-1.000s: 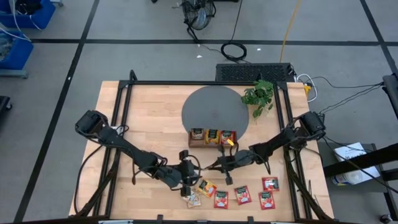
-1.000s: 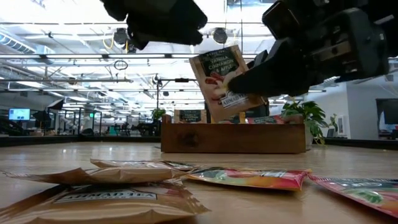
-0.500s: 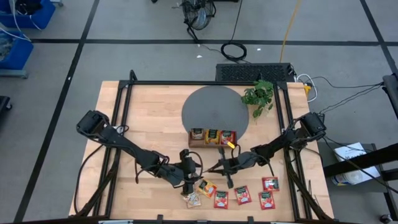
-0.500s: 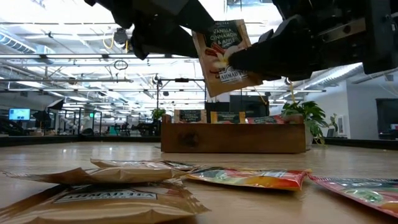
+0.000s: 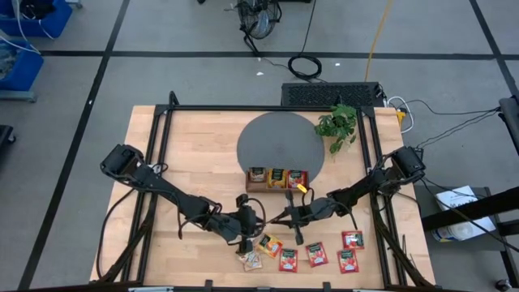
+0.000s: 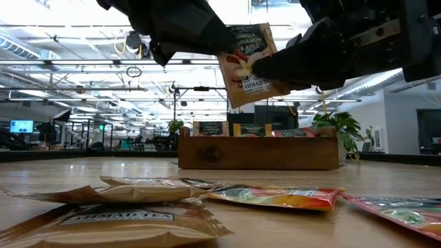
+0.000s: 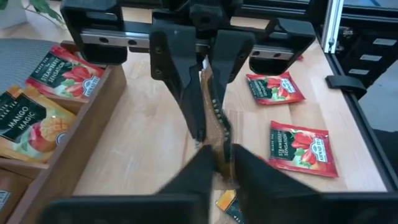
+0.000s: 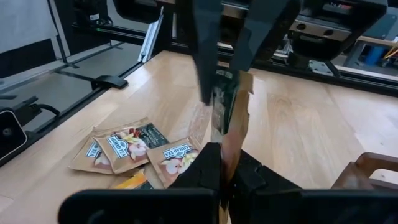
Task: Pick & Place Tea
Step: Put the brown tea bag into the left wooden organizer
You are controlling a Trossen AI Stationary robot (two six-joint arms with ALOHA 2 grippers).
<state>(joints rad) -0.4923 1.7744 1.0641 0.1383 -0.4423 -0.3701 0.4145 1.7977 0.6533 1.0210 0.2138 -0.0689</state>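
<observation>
A beige-green tea sachet [image 6: 242, 65] hangs in the air between my two grippers, in front of the wooden tray [image 6: 258, 153]. It also shows as the sachet [image 5: 272, 216] in the high view. My right gripper [image 5: 284, 217] is shut on it from the right. My left gripper [image 5: 259, 217] faces it from the left. Its fingers stand narrowly open on either side of the sachet's edge [image 7: 219, 127]. One sachet stands upright in each tray slot [image 5: 276, 174]. Several more sachets lie flat near the table's near edge: red [image 5: 316, 254], orange-yellow [image 5: 270, 244] and beige-green [image 5: 252, 259]. My right gripper pinches the sachet's right-hand side [image 6: 260, 69] between its two fingers, coming level from the table's right. The sachet is lifted clear and stands upright, slightly tilted, its printed face toward the near edge. My left gripper has the sachet's upper left corner [image 6: 227, 48] between its fingers; whether they touch it I cannot tell.
The three-slot tray [image 5: 276, 187] sits just beyond the grippers, at the near rim of a round grey mat [image 5: 276, 138]. A small potted plant [image 5: 338, 126] stands by the mat's right. Loose sachets [image 6: 275, 198] lie below and in front of the grippers.
My right gripper has raised the sachet higher above the table and held it there. My left gripper has nearly closed its fingers at the sachet's upper left corner.
</observation>
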